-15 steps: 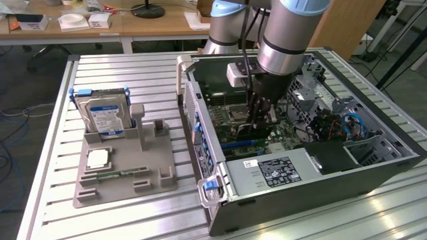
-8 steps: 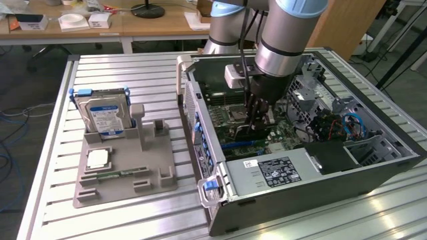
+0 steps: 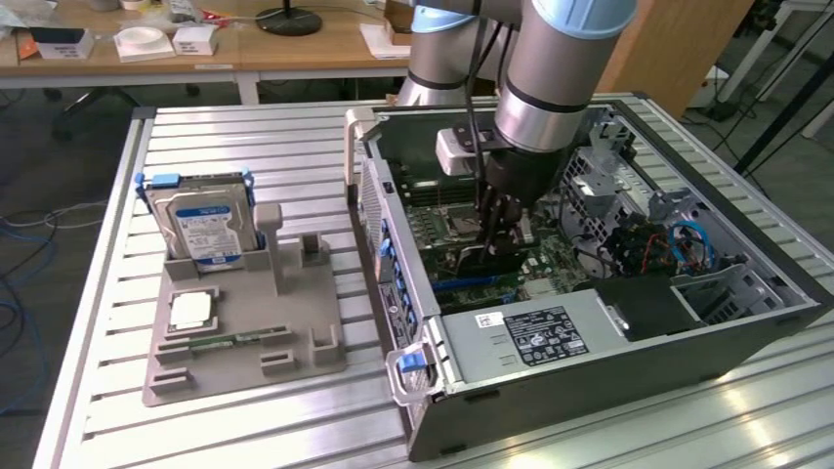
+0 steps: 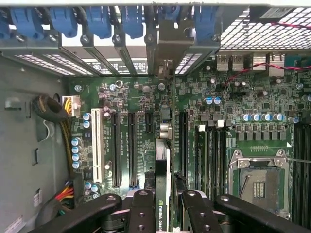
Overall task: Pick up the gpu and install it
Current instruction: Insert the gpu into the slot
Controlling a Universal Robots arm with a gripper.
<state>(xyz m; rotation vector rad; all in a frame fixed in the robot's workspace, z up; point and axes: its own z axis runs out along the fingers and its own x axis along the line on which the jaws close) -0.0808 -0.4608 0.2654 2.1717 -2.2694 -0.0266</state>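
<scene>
Gripper: the gripper (image 4: 167, 198) sits closest to the wrist camera, its black fingers (image 4: 143, 201) pressed against both faces of the gpu (image 4: 162, 213), clamped on it.
Gpu: held on edge inside the computer case (image 3: 612, 357), over the motherboard (image 4: 131, 92), with its far end reaching the rear wall under the blue latches (image 4: 97, 22). Whether it is seated in a slot cannot be told.
Beside the card: long black slots (image 4: 115, 145) and a white slot (image 4: 95, 141) lie on one side. The memory slots (image 4: 214, 155) and the open processor socket (image 4: 257, 179) lie on the other.
Close obstacles: round capacitors (image 4: 76, 153) and a yellow-and-black cable bundle (image 4: 53, 109) stand near the white slot. Blue cables (image 3: 690, 244) lie deeper in the case.
Outside the case: a grey holder (image 3: 234, 342) on the slatted table (image 3: 261, 137) carries an upright hard drive (image 3: 202, 230), a narrow memory stick (image 3: 234, 340) and a small square silvery part (image 3: 191, 310).
Writing: "NVIDIA" and then "QUAD" show on the card's edge. The print on the blue hard drive label and on the power supply (image 3: 548, 337) sticker is too small to read.
</scene>
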